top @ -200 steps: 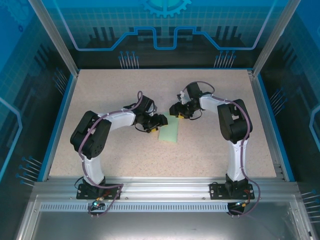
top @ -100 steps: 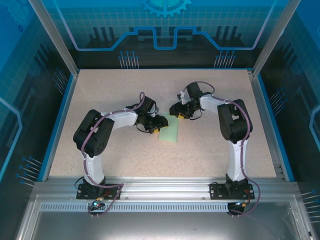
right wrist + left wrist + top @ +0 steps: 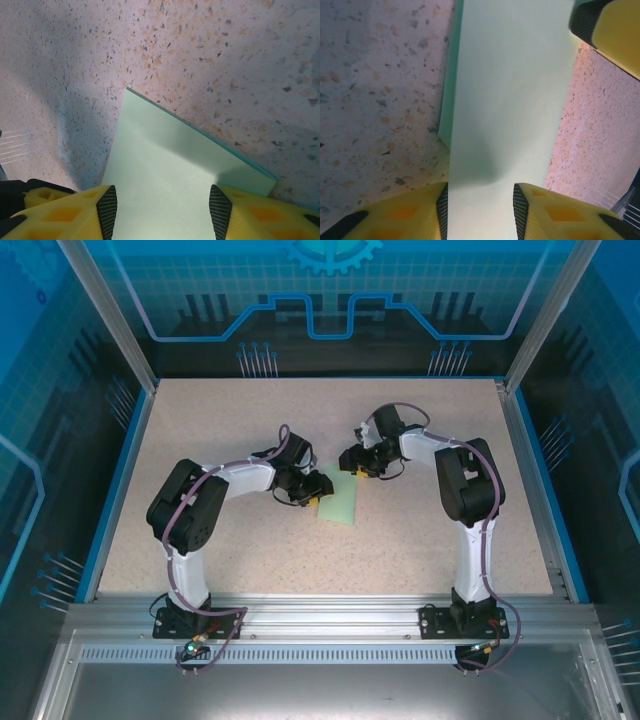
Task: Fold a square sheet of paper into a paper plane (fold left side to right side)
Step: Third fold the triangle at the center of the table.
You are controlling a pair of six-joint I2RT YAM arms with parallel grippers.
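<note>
The square sheet of paper (image 3: 338, 503) lies folded into a pale mint-green rectangle at the middle of the table. My left gripper (image 3: 314, 489) sits low at its upper left edge. In the left wrist view the paper (image 3: 510, 90) runs as a strip between the yellow fingers of that gripper (image 3: 480, 192), whose jaws stand apart, and it bows slightly just ahead of the pads. My right gripper (image 3: 356, 468) is at the paper's far corner. It (image 3: 163, 197) is open above the paper (image 3: 165, 165), with both layers' edges showing on the right.
The speckled beige table (image 3: 220, 420) is bordered by a blue rim and an aluminium frame. A yellow finger of the right gripper (image 3: 612, 35) shows at the top right of the left wrist view.
My left gripper has crept a little toward the paper's left edge and its jaws have narrowed. The right arm and the paper have stayed put.
</note>
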